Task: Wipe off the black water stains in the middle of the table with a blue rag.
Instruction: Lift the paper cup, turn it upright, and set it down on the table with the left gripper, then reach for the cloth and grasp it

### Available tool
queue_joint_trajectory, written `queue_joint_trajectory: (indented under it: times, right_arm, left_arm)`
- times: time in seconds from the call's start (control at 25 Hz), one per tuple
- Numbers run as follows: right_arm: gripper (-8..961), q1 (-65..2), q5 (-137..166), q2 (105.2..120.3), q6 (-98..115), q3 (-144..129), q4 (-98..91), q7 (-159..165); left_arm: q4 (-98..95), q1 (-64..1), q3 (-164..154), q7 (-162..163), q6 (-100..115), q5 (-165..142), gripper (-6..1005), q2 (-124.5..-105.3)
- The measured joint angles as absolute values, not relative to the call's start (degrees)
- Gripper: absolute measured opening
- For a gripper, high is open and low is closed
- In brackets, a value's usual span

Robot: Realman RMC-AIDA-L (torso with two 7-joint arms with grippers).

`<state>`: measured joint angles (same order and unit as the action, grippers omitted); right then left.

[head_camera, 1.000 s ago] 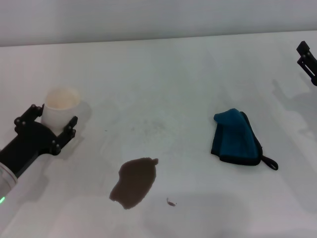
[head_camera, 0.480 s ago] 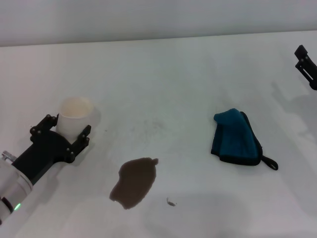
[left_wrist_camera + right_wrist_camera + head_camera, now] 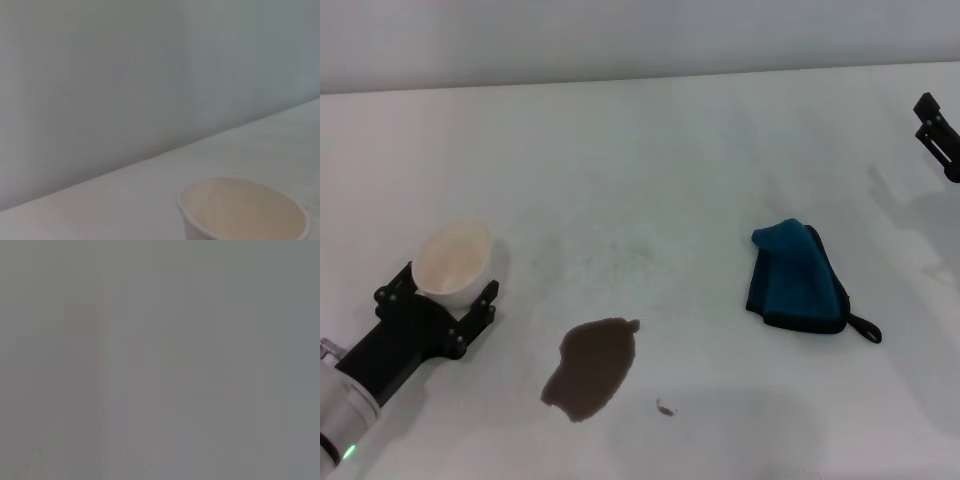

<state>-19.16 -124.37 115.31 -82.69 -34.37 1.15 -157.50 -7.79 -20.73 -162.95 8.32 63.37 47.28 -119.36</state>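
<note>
The black water stains are a dark brown blotch with a tiny speck to its right, near the front middle of the white table. To the right of them the folded blue rag lies flat, its black loop tag pointing to the front right. No gripper touches the rag or the stains. My left gripper is at the front left, shut on a white paper cup that tilts toward me. My right gripper shows only partly at the far right edge, well away from the rag.
The left wrist view has the paper cup's open rim close up, with the table edge and a grey wall behind. Plain grey fills the right wrist view. Faint grey smudges mark the tabletop between the cup and the rag.
The left gripper carried the cup right and nearer, then lowered it. The cup now tilts instead of standing upright. Rag, stains and right arm have barely moved.
</note>
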Motion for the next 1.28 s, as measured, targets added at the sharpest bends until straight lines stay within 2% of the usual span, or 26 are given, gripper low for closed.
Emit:
queue_joint_trajectory:
  times: [0.6, 0.8, 1.28]
  right_arm:
    - [873, -19.28, -124.37, 115.31, -82.02, -35.59, 0.72, -157.69]
    - [872, -19.34, -124.37, 115.31, -82.0, -35.6, 0.63, -157.99]
    - [871, -19.51, -124.37, 115.31, -80.68, -35.59, -0.1, -158.41]
  left_arm:
    - [-7.26, -20.79, -162.95, 8.22, 63.35, 47.82, 787, -119.17]
    - [-7.46, -20.5, -162.95, 8.56, 63.43, 47.86, 896, -119.18]
    - [-7.31, -14.17, -162.16, 6.81, 70.29, 48.82, 891, -119.18]
